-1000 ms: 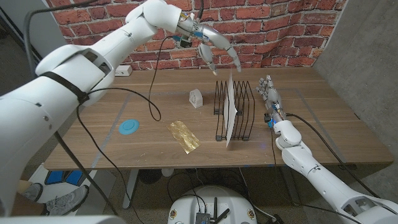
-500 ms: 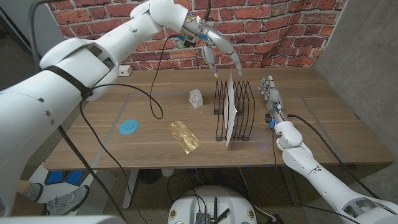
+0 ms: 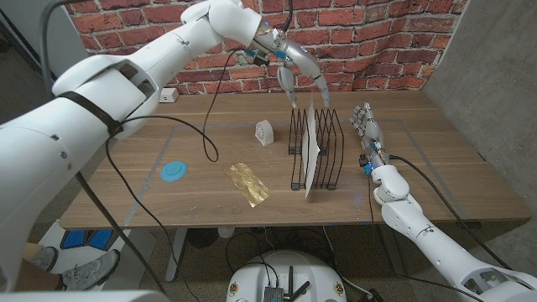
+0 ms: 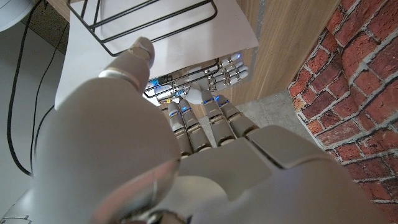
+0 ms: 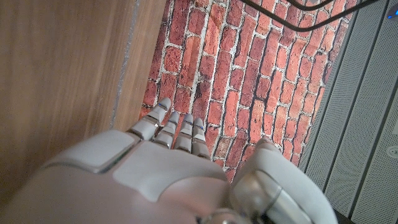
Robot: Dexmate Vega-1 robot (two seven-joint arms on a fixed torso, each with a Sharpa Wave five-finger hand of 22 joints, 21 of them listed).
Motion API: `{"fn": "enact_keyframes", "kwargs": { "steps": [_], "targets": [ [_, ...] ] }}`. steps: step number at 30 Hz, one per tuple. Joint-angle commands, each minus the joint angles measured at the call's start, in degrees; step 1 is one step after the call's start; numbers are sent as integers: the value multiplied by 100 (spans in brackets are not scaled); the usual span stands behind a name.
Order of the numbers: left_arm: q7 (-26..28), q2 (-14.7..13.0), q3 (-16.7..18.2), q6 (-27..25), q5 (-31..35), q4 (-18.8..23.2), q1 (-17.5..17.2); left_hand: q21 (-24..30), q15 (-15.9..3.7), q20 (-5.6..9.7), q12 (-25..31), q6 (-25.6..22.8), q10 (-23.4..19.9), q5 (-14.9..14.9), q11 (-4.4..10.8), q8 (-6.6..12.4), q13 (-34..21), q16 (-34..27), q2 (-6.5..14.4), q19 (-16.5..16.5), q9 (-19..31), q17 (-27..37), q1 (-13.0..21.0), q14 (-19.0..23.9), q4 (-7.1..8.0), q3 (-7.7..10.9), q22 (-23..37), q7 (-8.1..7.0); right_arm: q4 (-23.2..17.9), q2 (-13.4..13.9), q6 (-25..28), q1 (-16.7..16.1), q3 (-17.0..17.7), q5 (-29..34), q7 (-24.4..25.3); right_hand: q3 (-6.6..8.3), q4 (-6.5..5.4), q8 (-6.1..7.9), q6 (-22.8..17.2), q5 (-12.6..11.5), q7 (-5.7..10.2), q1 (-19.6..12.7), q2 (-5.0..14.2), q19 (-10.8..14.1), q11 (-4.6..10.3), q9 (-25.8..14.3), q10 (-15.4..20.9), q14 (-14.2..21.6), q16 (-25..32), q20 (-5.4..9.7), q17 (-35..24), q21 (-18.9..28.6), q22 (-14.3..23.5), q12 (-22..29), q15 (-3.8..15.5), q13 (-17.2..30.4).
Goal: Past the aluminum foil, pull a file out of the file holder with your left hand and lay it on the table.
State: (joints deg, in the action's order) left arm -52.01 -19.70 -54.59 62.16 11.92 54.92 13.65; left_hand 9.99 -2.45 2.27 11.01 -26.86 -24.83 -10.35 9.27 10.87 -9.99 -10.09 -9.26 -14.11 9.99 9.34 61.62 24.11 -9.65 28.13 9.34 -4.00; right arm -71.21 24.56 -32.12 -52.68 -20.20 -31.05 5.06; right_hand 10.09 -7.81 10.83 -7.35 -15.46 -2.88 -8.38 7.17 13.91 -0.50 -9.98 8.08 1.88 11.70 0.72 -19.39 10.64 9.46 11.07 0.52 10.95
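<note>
We see a red brick wall running behind the wooden worktop, its bricks rough and uneven with pale mortar. To one side stands a grey panel, speckled and plain. In the right wrist view we find the same brick beside a grey ribbed wall. A white power socket sits at the worktop's far edge against the brick. Under the worktop we make out a dark floor. The light is even and soft.
</note>
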Motion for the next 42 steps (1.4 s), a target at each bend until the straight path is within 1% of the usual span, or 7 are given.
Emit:
{"fn": "enact_keyframes", "kwargs": {
  "steps": [1, 6, 14, 18, 24, 33, 42],
  "targets": [
    [350, -213, 88, -308, 562, 697, -232, 41, -919, 780, 38, -92, -78, -1, 6, 49, -9, -43, 79, 1, 18, 6, 24, 82, -8, -36, 12, -5, 75, -20, -93, -14, 25, -69, -92, 42, -11, 10, -8, 4, 18, 26, 170, 46, 14, -24, 42, 35, 29, -18, -17, 25, 22, 7, -3, 1],
    [413, -242, 76, -342, 671, 791, -267, 49, -920, 823, 52, -204, -154, -7, 26, 71, -8, -51, 122, -11, 18, 8, 14, 152, 4, -78, 13, 12, 84, -10, -107, -13, 30, -87, -134, 50, -10, 10, -8, 7, 21, 34, 163, 47, 16, -24, 35, 37, 31, -18, -13, 25, 22, 4, -6, 1],
    [677, -253, 106, -285, 904, 794, -328, 81, -948, 867, 78, -390, -311, -23, 63, 98, -7, -57, 206, -110, 19, 13, 28, 252, 11, -132, 15, -74, 56, 11, -100, -37, 39, -96, -144, 60, -10, 13, -14, 10, 21, 43, 160, 52, 13, -24, 41, 33, 31, -22, -8, 27, 23, 6, -3, 1],
    [775, -213, 87, -219, 951, 680, -309, 91, -955, 885, 88, -473, -383, -30, 47, 105, -7, -62, 241, -154, 19, 16, 35, 307, 12, -159, 16, -103, 90, -2, -121, -18, 39, -94, -154, 68, -9, 15, -19, 11, 26, 46, 160, 56, 10, -25, 40, 30, 30, -20, -4, 28, 23, 6, -5, 1],
    [1084, -130, 91, -67, 1160, 458, -281, 111, -972, 920, 121, -733, -618, -43, 114, 128, -5, -73, 304, -279, 18, 22, 57, 462, 8, -239, 18, -130, 166, -40, -155, 24, 27, -80, -160, 77, -7, 14, -18, 14, 28, 52, 156, 57, 7, -25, 37, 29, 31, -26, 0, 28, 23, 4, -3, 1],
    [1549, 4, 50, 134, 1460, 142, -210, 140, -1013, 932, 139, -1043, -903, -64, 152, 130, -3, -84, 407, -494, 17, 32, 129, 668, -2, -329, 22, -209, 170, -51, -160, 5, 36, -103, -152, 95, -6, 14, -19, 16, 34, 61, 156, 58, 13, -25, 47, 29, 33, -25, 8, 28, 23, 8, -1, 1],
    [1841, 25, 14, 182, 1593, 63, -201, 137, -1030, 941, 141, -1315, -1150, -70, 199, 125, -3, -113, 509, -621, 18, 45, 210, 912, -6, -406, 25, -234, 62, -4, -138, -62, 68, -125, -132, 113, -4, 13, -19, 19, 38, 68, 157, 55, 16, -25, 41, 26, 33, -23, 15, 26, 23, 6, -1, 2]
  ]
}}
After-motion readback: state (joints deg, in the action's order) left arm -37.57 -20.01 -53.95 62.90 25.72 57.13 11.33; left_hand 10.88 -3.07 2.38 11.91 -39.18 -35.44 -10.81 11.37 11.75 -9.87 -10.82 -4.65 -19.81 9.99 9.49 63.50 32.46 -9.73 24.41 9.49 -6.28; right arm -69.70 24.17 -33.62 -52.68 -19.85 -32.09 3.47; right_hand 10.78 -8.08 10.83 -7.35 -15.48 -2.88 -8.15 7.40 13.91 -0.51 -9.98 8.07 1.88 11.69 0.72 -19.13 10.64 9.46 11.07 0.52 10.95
